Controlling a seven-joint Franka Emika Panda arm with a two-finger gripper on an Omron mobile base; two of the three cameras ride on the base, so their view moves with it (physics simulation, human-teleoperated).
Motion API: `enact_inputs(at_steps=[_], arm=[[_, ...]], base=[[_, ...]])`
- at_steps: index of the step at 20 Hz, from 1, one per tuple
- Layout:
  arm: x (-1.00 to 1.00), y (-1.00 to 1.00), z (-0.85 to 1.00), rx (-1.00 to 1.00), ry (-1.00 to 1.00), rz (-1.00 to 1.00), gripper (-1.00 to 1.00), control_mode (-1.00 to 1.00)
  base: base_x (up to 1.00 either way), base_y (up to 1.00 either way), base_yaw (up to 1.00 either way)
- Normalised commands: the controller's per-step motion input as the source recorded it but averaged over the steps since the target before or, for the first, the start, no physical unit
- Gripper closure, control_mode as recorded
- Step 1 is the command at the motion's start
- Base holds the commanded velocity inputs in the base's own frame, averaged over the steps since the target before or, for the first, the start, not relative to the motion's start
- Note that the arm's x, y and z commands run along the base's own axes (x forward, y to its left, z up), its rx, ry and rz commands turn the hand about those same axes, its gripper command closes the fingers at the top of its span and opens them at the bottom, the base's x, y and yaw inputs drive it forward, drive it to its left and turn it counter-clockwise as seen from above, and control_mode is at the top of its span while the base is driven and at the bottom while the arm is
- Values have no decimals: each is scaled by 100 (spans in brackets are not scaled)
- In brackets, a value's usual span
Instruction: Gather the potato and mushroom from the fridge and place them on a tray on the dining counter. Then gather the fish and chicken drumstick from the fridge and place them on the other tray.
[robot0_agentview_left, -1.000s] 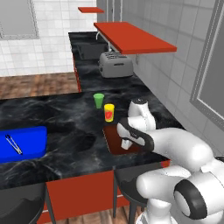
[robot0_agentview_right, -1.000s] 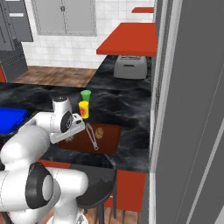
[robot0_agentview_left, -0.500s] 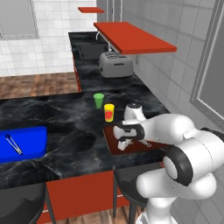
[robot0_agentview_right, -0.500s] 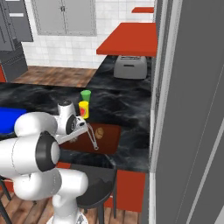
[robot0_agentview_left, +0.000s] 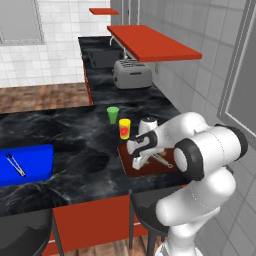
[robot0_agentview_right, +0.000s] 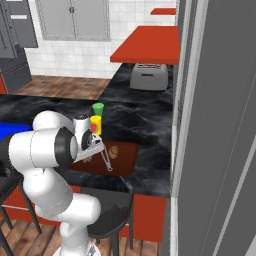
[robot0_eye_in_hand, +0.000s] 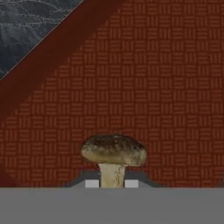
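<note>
the mushroom (robot0_eye_in_hand: 113, 154) sat right at the gripper's (robot0_eye_in_hand: 112, 184) fingertips – stem down between them, cap out to one side of the tips, so its long axis ran across the gripper's reach. you had the fingers clenched on that stem; the pale stalk disappeared between the two tips at the bottom of the hand view. it looked like a brown, slightly mottled dome on a short beige stem, small and probably soft, so i'd judge the hold was a narrow one that wouldn't take much twisting.

directly under it lay the red tray (robot0_eye_in_hand: 166, 87) – a dark red woven-pattern surface with a plain raised border, one corner of the dining counter (robot0_eye_in_hand: 30, 26) showing beyond it. from the base views the gripper (robot0_agentview_left: 137, 161) hung low over that tray (robot0_agentview_left: 131, 167), the hand angled down toward it. whether the cap was touching the surface or just above it, you couldn't have told from these angles.

the potato (robot0_agentview_right: 114, 151) already lay on the same tray (robot0_agentview_right: 127, 162), just beside the hand. a yellow cup (robot0_agentview_left: 124, 128) and a green cup (robot0_agentview_left: 113, 114) stood just behind the tray's far edge. the blue tray (robot0_agentview_left: 35, 160) sat well apart at the counter's other end, with tongs (robot0_agentview_left: 15, 164) lying in it.

my read: the mushroom was at its drop spot and a release was next.
</note>
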Motion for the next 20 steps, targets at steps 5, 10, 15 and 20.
enact_inputs(at_steps=[5, 10, 15, 20], arm=[[6, 2, -17, 0, 4, 0, -100, -100], [-39, 0, 9, 0, -11, 0, -100, -100], [-52, 0, 46, 0, -13, 0, -100, -100], [-57, -4, 80, 0, -14, 0, -100, -100]], base=[[0, 0, 0], [0, 0, 0], [0, 0, 0], [0, 0, 0]])
